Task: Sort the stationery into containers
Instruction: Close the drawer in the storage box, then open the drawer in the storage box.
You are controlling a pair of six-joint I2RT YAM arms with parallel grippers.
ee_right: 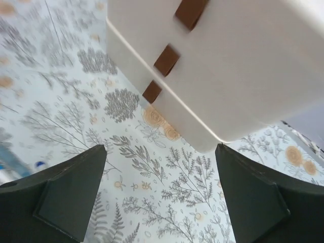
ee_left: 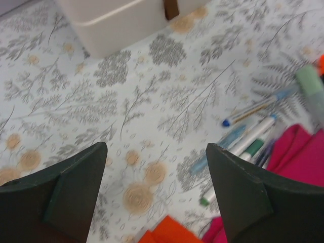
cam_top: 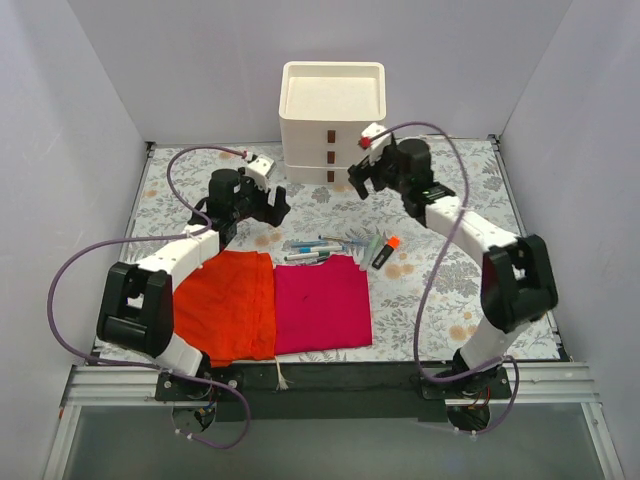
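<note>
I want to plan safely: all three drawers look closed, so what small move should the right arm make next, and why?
Probably draw the open right gripper back to the right, away from the drawer unit, leaving the brown pull tabs to the left gripper. All drawers are shut, the tabs lie just ahead of it, and the pens cannot go in before one opens.

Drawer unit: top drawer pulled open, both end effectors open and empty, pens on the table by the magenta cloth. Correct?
No: the top drawer of the drawer unit is shut, like the two below, fronts flush in the top external view. The rest stands: left end effector and right end effector open and empty, pens on the table by the magenta cloth.
</note>
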